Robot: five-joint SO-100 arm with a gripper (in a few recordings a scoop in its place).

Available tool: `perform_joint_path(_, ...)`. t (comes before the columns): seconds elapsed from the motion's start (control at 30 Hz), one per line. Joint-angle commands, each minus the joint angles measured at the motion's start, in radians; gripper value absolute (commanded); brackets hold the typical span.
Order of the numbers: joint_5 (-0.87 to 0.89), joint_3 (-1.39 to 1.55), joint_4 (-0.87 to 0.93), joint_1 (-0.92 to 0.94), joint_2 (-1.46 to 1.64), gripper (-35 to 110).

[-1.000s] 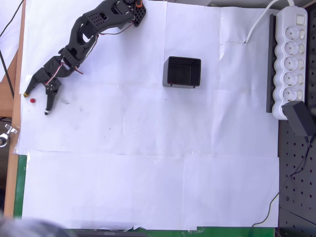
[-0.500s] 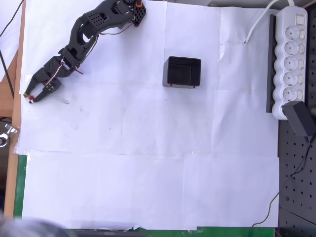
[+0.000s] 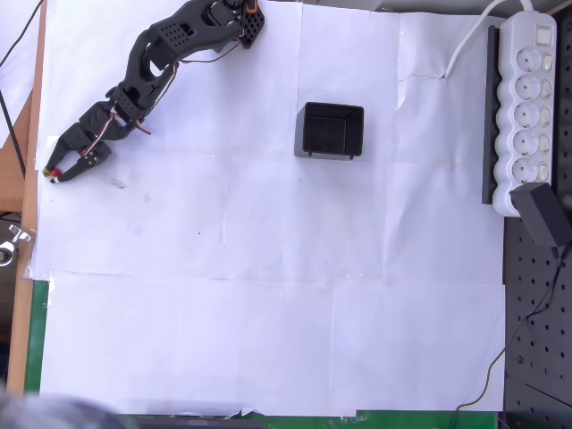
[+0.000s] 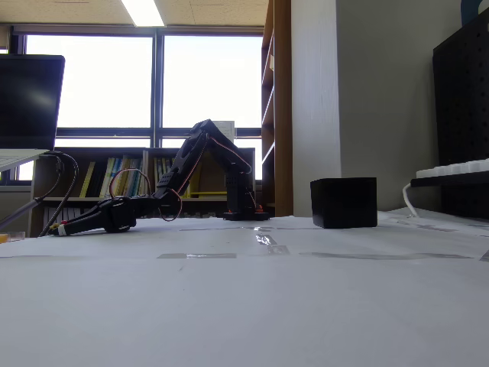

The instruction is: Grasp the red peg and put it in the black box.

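Claw (image 3: 56, 175): black, two-fingered, carried by a black arm (image 3: 147, 63) reaching from the far edge of the table (image 3: 268, 340), a little left of its middle, toward its left edge, as laid out in the overhead view. The fingers are seen pressed together at their tips, low against the white paper. In the fixed view the claw (image 4: 65, 227) is found lying almost flat on the surface, at the left of the picture.

Red peg (image 3: 56, 178): a faint red speck is made out right at the closed fingertips, close to the left edge of the table. It is judged to be pinched there, though the speck is too small for the hold to be confirmed.

Black box (image 3: 331, 130): open-topped, dark inside, set on the paper well apart from the claw, toward the far middle of the table. It is shown as a dark cube (image 4: 344, 202) in the fixed view.

Power strip (image 3: 525, 107): white, laid along the right edge of the table, clear of the likely path.

Risks noted:
- The peg may be held only by the very tips; it could be squeezed out or dropped during lifting.
- A dropped peg could roll off the nearby left edge.
- The box opening is small, so a release made off-centre or from too high could let the peg bounce off the rim.
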Motion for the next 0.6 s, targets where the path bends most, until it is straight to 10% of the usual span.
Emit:
perform_joint_path(0.0, 0.032, -0.015, 0.268, 0.003, -0.19, 0)
perform_joint_path(0.57, 0.118, 0.012, 1.48, -0.077, -0.795, 0)
